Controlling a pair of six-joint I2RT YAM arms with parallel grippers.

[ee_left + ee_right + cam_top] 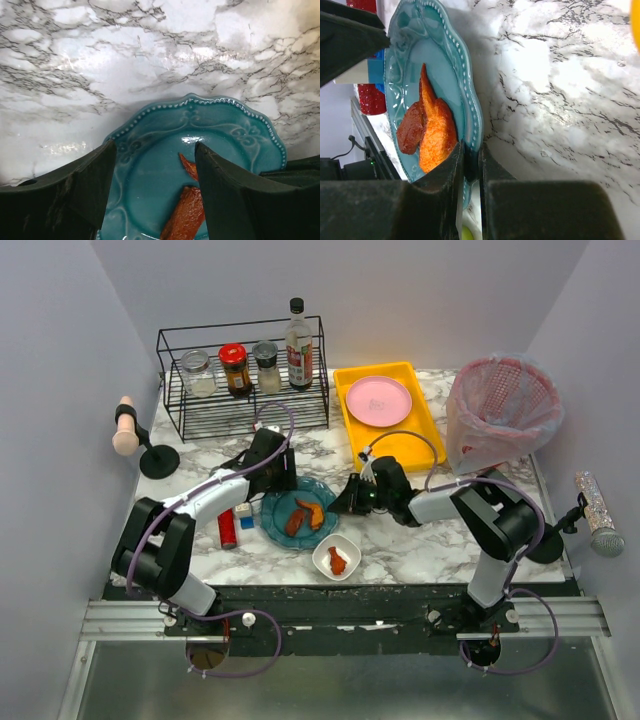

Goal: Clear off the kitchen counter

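We've got the right gripper (470,148) pinching the rim of the teal plate (405,70) near the front edge of the kitchen counter (420,545), left gripper (155,155) spread wide over that plate.

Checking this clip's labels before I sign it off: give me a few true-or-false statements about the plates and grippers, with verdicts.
1. The right gripper is shut on the rim of the teal plate. True.
2. The pink plate lies directly on the kitchen counter. False: it lies in the yellow tray.
3. The left gripper is open over the teal plate. True.
4. The teal plate is empty. False: it holds orange-brown food pieces.
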